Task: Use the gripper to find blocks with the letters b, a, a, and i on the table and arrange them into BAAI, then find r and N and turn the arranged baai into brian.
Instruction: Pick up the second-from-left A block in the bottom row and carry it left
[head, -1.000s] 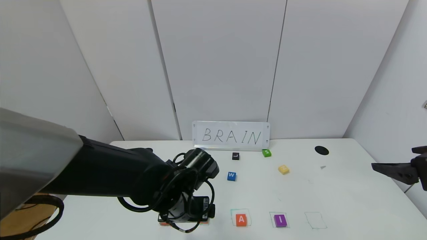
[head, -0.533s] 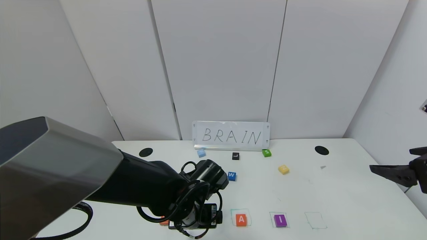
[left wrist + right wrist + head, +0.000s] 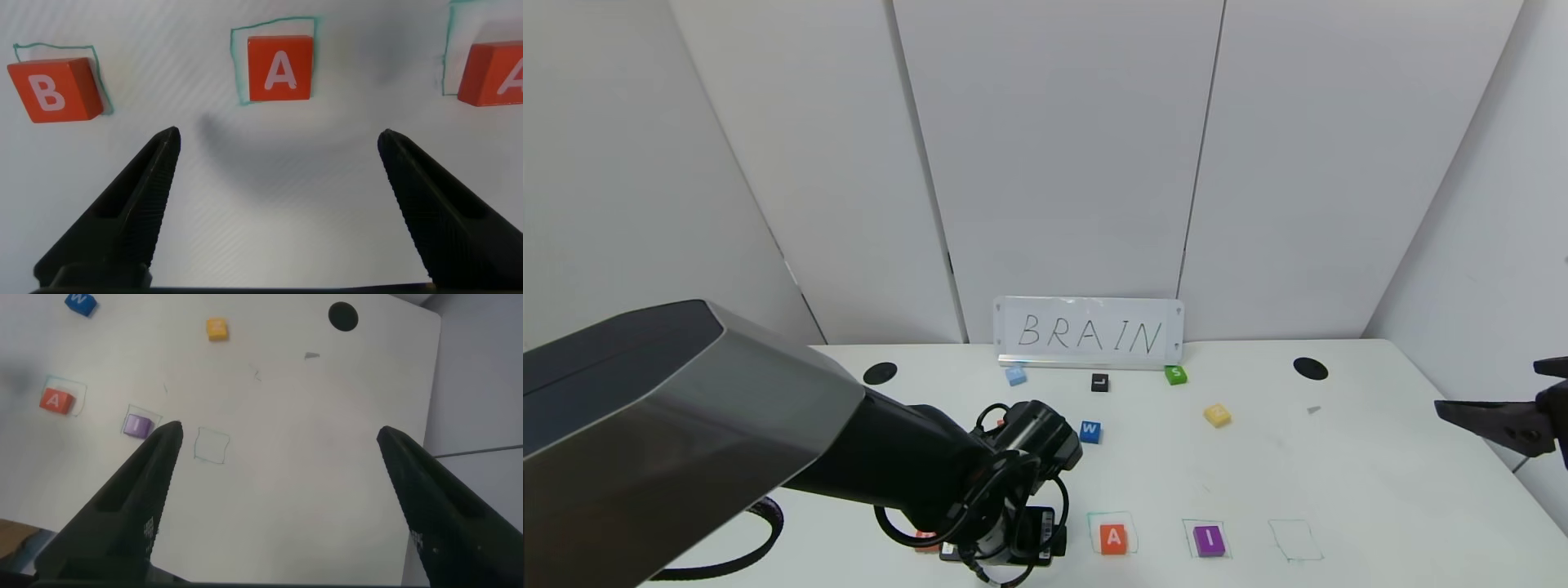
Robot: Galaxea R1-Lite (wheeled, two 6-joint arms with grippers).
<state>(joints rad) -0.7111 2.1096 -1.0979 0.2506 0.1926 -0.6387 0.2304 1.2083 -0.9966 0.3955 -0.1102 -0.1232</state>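
Observation:
My left gripper [image 3: 278, 135] is open and empty, hovering low over the white table [image 3: 1339, 474]. In the left wrist view an orange B block [image 3: 53, 88], an orange A block [image 3: 280, 69] and a second orange A block [image 3: 500, 73] lie in a row, each by a green outline, just beyond the fingertips. In the head view the left arm hides most of that row; the right-hand A [image 3: 1112, 539] and the purple I [image 3: 1209, 541] show. The pale yellow N [image 3: 1217, 415] lies farther back. The R block is out of view. My right gripper [image 3: 1494, 416] is open and empty, held above the table's right edge.
An empty green outline [image 3: 1294, 539] lies right of the I. The blue W [image 3: 1090, 431], black L [image 3: 1099, 382], green S [image 3: 1175, 375] and a light blue block [image 3: 1015, 376] lie near the BRAIN sign [image 3: 1089, 333]. Black holes [image 3: 880, 373] [image 3: 1310, 368] sit at the back.
My left arm has shifted right along the front row, uncovering the light blue block and the left hole. The right gripper has barely moved.

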